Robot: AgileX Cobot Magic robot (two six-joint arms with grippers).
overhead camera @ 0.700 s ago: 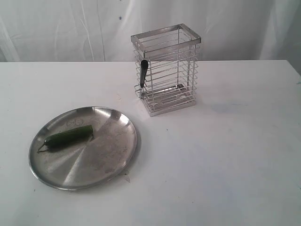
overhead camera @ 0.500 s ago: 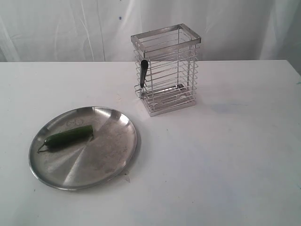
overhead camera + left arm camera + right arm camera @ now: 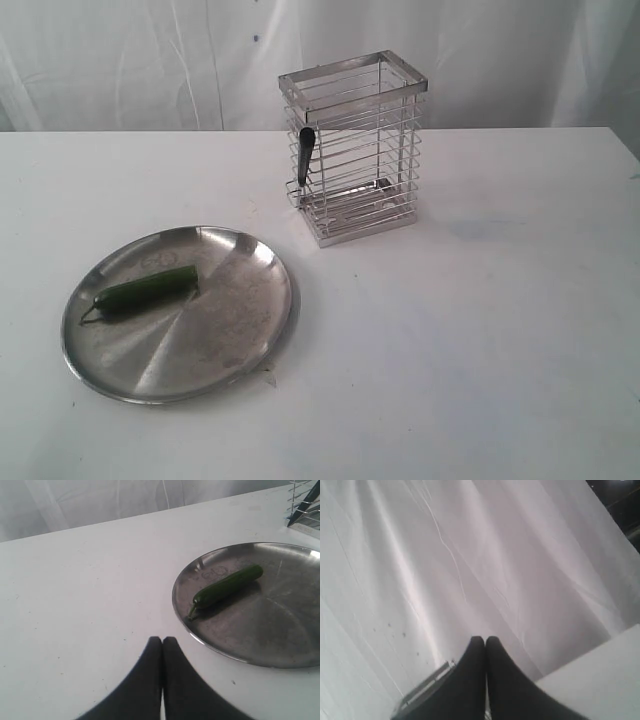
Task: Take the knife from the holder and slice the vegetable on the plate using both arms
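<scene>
The wire holder [image 3: 357,148] stands upright at the back of the white table, with the knife's black handle [image 3: 304,153] leaning at its left side; the blade is hidden among the wires. The dark-green vegetable [image 3: 145,290] lies on the left part of the steel plate [image 3: 235,330]. Neither arm shows in the exterior view. My left gripper [image 3: 162,641] is shut and empty, high above the table and well short of the plate, with the vegetable [image 3: 227,585] beyond. My right gripper [image 3: 485,640] is shut and empty, with the holder's steel rim [image 3: 422,690] some way beyond its fingers.
A white cloth backdrop [image 3: 150,60] hangs behind the table. White tabletop [image 3: 480,330] stretches to the right of the plate and in front of the holder. A corner of the holder [image 3: 305,510] shows past the plate in the left wrist view.
</scene>
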